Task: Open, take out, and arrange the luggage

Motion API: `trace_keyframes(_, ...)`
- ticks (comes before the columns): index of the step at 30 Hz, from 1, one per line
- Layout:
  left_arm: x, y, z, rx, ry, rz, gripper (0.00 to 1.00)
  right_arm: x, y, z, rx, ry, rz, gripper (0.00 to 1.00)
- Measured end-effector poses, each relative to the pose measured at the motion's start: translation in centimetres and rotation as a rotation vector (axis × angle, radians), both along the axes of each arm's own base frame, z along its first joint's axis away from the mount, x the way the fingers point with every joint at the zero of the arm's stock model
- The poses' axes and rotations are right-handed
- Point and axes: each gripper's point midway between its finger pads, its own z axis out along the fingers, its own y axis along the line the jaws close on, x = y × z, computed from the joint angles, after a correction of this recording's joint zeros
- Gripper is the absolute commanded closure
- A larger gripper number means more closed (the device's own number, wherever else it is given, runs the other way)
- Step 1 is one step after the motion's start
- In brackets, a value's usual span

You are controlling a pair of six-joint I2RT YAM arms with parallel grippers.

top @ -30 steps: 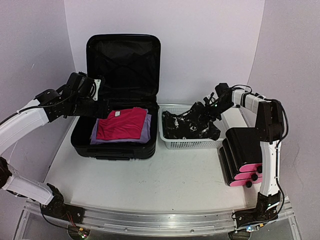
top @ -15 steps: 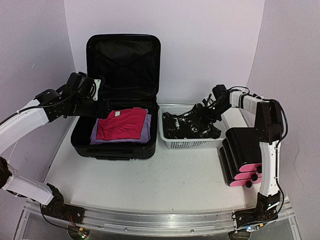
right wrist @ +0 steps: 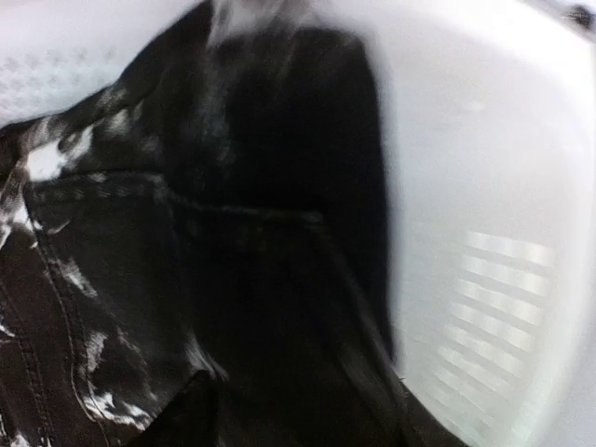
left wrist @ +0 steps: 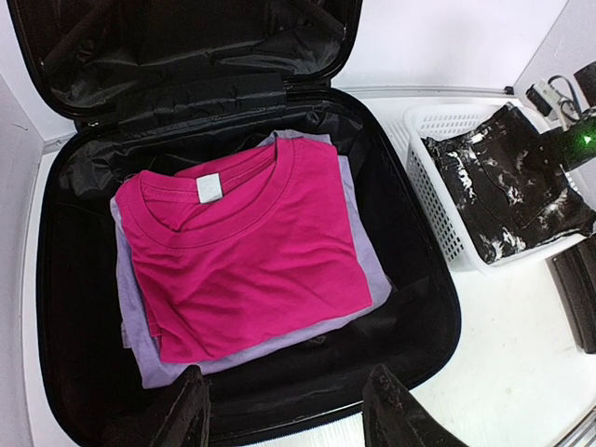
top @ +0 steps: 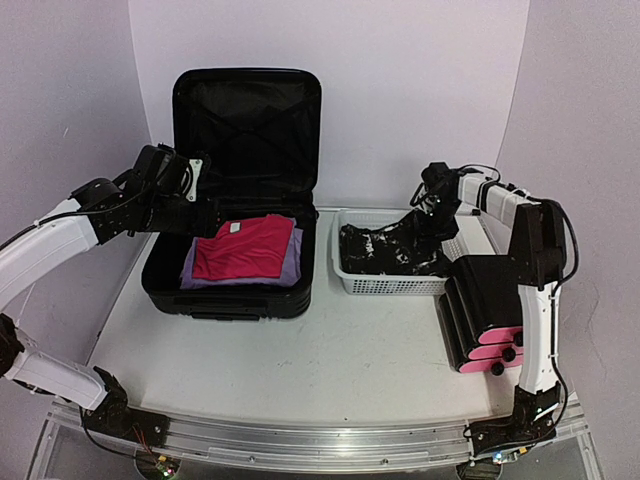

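Where the arms are bolted: the near edge of the white table (top: 330, 360), at 6 o'clock in the overhead view.
Drawer box: a black box with three pink drawer fronts (top: 485, 310) sits at 4 o'clock, close against the right arm's upright link, with its far end by the basket's near right corner.
Luggage: the large black hard-shell suitcase (top: 225, 295) lies open at 10 o'clock. Its base is flat on the table, and its lid stands upright on the far side with the black fabric lining showing.
Contents: a folded magenta T-shirt with a white neck tag (left wrist: 247, 251) lies on top of a folded lilac garment (left wrist: 363, 279). Both are inside the base.
Left gripper: the left gripper (left wrist: 289, 410) hangs over the base's left side, at 9 o'clock from the shirts. Its jaws are released, the two fingers spread with nothing between them.
Basket: a white mesh plastic basket (top: 390, 285) stands at 1 o'clock, just beside the luggage's right wall.
Basket load: a black denim garment mottled with white (top: 385, 250) lies in the basket. One end rises toward the far right corner.
Right gripper: the right gripper (top: 428, 212) is above that corner, at 2 o'clock. Its wrist view is blurred and filled with dark cloth, and the jaws are opening, letting go of the cloth.
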Motion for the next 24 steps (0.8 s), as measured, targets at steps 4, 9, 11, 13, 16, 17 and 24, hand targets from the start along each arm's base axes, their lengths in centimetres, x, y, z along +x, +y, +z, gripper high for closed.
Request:
trace_keyframes(4,0.0,0.0,0.0,-0.001,0.001,0.000,0.44,0.2,-1.7,4.1,-0.211,-0.051,0.005,0.35)
trace_keyframes(9,0.0,-0.1,-0.1,-0.001,0.003,-0.001,0.45,-1.5,-1.4,5.6,-0.360,-0.039,0.073,0.49)
trace_keyframes(11,0.1,-0.2,-0.3,0.002,0.009,-0.003,0.45,-2.6,-0.3,4.9,-0.329,-0.002,0.113,0.55)
trace_keyframes(13,0.1,-0.2,-0.4,0.004,0.012,-0.003,0.45,-3.8,0.7,4.0,-0.286,0.037,0.137,0.59)
trace_keyframes(16,0.1,-0.2,-0.5,0.002,0.013,-0.003,0.45,-5.2,0.8,2.4,-0.269,0.093,0.136,0.69)
trace_keyframes(17,0.1,-0.2,-0.5,0.002,0.014,-0.003,0.44,-5.4,0.6,1.9,-0.279,0.102,0.129,0.72)
trace_keyframes(24,0.1,-0.2,-0.5,0.002,0.015,-0.003,0.45,-4.2,-1.3,-1.4,-0.412,0.136,0.087,0.80)
